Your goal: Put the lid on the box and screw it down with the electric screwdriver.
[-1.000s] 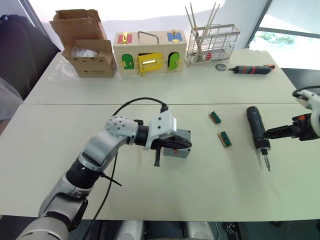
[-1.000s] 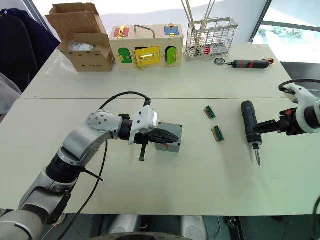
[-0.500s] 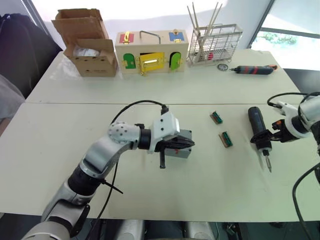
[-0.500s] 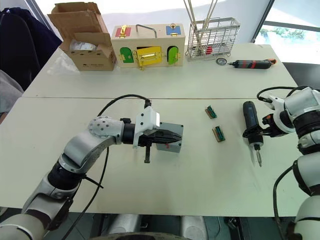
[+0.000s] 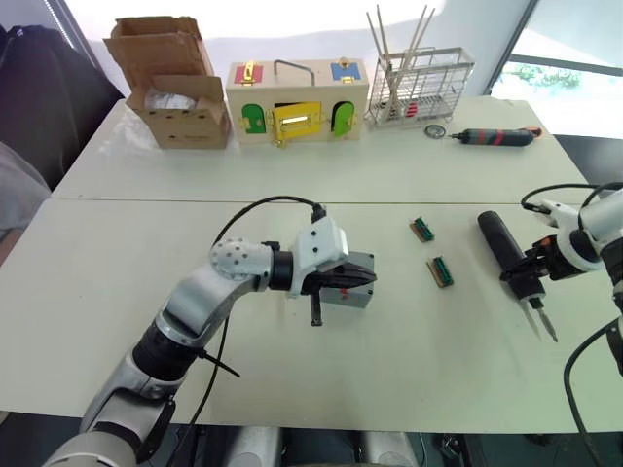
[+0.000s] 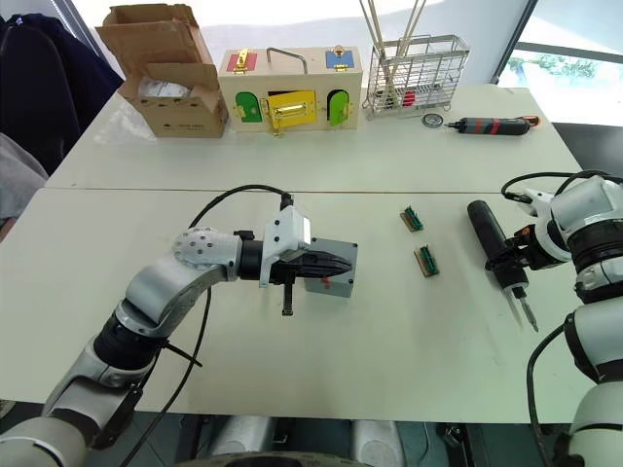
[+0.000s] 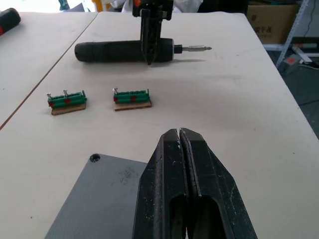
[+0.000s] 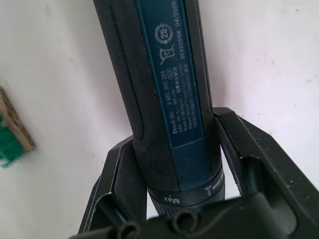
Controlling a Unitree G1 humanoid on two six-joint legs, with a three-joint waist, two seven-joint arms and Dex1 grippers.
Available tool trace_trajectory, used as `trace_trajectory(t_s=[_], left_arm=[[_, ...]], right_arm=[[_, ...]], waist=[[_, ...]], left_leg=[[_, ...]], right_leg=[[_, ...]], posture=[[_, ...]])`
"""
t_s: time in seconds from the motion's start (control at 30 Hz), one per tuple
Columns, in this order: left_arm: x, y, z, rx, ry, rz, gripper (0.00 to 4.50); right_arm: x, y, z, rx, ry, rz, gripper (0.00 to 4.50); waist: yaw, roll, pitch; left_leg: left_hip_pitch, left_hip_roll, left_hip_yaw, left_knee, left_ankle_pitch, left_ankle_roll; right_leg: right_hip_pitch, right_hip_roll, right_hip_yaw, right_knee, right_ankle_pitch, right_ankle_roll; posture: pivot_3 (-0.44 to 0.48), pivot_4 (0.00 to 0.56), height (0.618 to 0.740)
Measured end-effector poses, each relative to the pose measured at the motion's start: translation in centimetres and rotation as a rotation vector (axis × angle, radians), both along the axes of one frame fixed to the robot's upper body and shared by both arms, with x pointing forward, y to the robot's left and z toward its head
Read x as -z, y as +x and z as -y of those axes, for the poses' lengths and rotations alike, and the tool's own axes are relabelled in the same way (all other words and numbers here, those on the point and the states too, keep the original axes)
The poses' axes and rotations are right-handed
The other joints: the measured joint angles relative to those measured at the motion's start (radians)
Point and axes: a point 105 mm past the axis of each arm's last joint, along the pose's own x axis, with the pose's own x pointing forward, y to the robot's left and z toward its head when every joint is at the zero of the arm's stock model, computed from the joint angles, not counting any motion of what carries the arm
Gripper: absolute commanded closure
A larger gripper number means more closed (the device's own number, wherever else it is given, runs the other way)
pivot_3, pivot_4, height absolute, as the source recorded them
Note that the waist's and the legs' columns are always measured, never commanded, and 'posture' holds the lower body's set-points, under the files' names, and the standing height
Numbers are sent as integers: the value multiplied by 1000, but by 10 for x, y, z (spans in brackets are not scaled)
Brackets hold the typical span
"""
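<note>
Jaws of the right gripper (image 8: 174,164) close around the electric screwdriver (image 6: 495,252) near its bit end, one finger on each side of the black barrel; the tool lies on the tabletop (image 6: 409,360) at the robot's right, bit pointing toward the near edge. Jaws of the left gripper (image 7: 180,149) are pressed together with nothing between them, held just above the grey box (image 6: 328,270), which sits near the middle of the near half of the tabletop with its lid (image 7: 102,194) on top. Between box and screwdriver lie two small green terminal blocks (image 6: 423,259) on tan bases, apart from each other. The tabletop is pale cream, with a seam running across it. Along the far side stand a cardboard box (image 5: 170,92), a wooden box with coloured doors (image 5: 297,100), a wire basket (image 5: 421,86) holding sticks, and a red-and-black screwdriver (image 5: 494,137). Bright windows lie beyond the far right corner.
</note>
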Motion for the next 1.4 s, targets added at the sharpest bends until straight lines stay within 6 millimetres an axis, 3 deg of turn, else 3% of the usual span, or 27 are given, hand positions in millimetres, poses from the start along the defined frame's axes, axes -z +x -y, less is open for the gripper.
trace_trajectory(t_s=[0.07,0.13,0.23,0.3,0.37,0.43,0.53,0.63,0.77,0.97,1.17,1.4], left_arm=[[-3,8,-5,-7,15,9,4500],[-6,17,-16,-24,43,31,4500],[-10,33,-32,-40,105,67,4500],[-13,35,-36,-29,122,75,4500],[-16,41,-43,-25,149,78,4500],[-20,44,-44,-16,160,94,4500],[-26,49,-46,-12,188,125,4500],[-29,52,-44,-19,200,147,4500],[-17,47,-35,-25,195,124,4500],[-4,41,-31,-45,205,86,4500],[1,38,-28,-51,196,68,4500],[14,40,-26,-54,187,4,4500]], right_arm=[[-11,9,-3,10,46,94,2621],[-36,21,-11,-10,97,231,2621],[-104,36,-26,-64,119,568,2621],[-137,35,-37,-94,132,748,2621],[-170,24,-71,-182,207,1003,2621],[-179,15,-97,-243,271,1163,2621],[-177,-4,-140,-271,473,1307,2621],[-167,-15,-170,-260,549,1403,2621],[-117,-19,-198,-273,605,1349,2621],[-112,-13,-201,-345,486,1403,2621],[-92,-12,-201,-345,475,1343,2621],[-90,-10,-203,-340,465,1339,2621]], waist=[[-3,3,2],[-8,7,4],[-3,8,5],[-2,8,5],[-2,7,4],[-2,7,4],[0,6,4],[-1,4,3],[-9,4,3],[-11,4,3],[-10,4,3],[-10,4,3]], left_leg=[[-1,0,3,0,0,0],[-2,0,5,-1,0,-1],[-5,1,6,-4,1,-2],[-8,1,5,-4,1,-2],[-10,2,3,-2,1,-2],[-10,1,3,1,1,-2],[-10,0,3,3,2,-2],[-9,-1,1,2,2,-2],[-9,-2,3,2,2,-2],[-6,0,2,0,3,-3],[-6,0,3,0,3,-3],[-6,0,3,0,3,-3]], right_leg=[[-4,-1,2,3,0,0],[-9,-1,2,6,0,0],[-16,0,1,8,0,0],[-18,0,0,8,0,0],[-18,0,-1,8,0,0],[-17,-1,-1,9,0,0],[-17,-2,0,13,0,0],[-18,-2,-1,20,0,0],[-18,-2,1,21,0,0],[-19,1,0,21,0,0],[-18,0,0,22,0,0],[-18,0,0,21,0,0]], posture=[[0,150,731],[0,150,731],[0,150,731],[0,150,731],[0,150,731],[0,150,731],[0,150,731],[0,150,731],[0,150,731],[0,150,731],[0,150,731],[0,150,731]])
